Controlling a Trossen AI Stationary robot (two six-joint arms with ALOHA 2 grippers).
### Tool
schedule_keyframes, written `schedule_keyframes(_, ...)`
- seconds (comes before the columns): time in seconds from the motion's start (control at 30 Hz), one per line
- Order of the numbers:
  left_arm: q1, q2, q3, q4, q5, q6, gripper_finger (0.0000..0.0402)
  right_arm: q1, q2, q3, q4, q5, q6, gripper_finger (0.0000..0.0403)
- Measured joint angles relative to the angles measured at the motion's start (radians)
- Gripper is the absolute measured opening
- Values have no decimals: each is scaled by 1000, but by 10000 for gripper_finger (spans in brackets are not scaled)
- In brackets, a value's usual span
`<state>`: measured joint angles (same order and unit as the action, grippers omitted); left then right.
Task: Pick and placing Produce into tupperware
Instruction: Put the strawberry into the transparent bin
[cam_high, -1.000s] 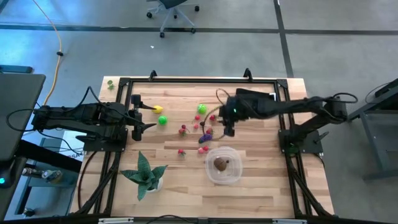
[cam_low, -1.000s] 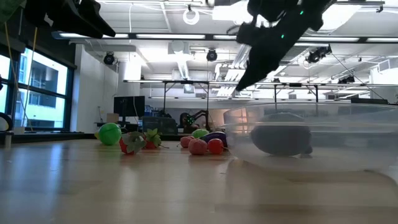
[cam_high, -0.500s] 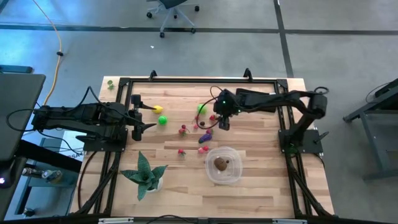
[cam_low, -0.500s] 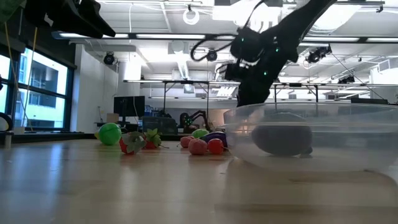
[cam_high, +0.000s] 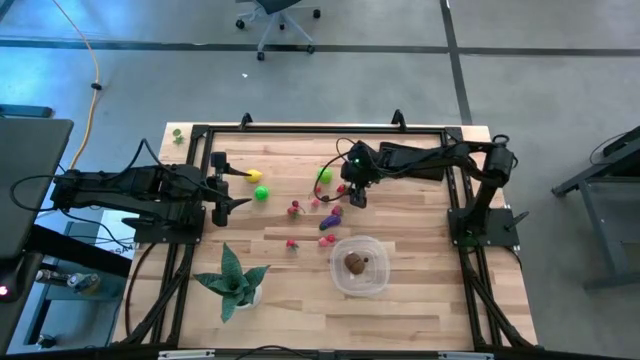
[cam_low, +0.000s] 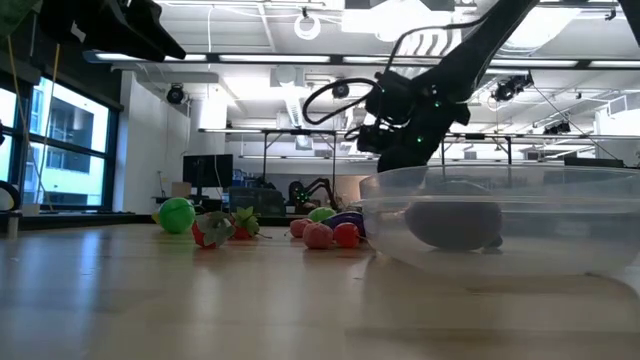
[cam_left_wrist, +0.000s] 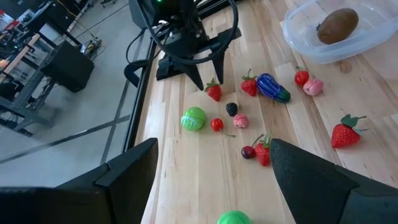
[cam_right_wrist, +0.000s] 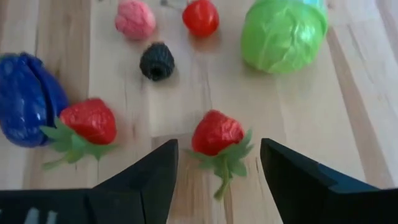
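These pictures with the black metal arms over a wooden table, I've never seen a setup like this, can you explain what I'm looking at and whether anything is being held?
It is a robot with two arms at a wooden table, each ending in a two-finger claw. One picture looks straight down, one looks level across the tabletop, and two come from cameras on the wrists. Small toy fruits lie scattered mid-table: strawberries, a green cabbage, a blackberry, a purple eggplant. A clear round container already holds a brown piece. A potted plant stands nearby. The right claw hangs open just above a strawberry, holding nothing. The left claw waits open at the table's left side, also empty.
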<state>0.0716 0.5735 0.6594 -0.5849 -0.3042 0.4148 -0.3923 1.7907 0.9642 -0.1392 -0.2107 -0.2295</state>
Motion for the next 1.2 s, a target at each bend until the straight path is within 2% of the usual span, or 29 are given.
schedule_keyframes(0.47, 0, 0, 0, 0, 0, 0, 299, 0, 47, 0, 49, -36, 3, 221)
schedule_keyframes(0.93, 0, 0, 0, 0, 0, 0, 299, 3, 52, 0, 45, 23, 3, 220)
schedule_keyframes(1.2, 0, 0, 0, 0, 0, 0, 299, 13, 52, 0, 44, 24, 0, 184)
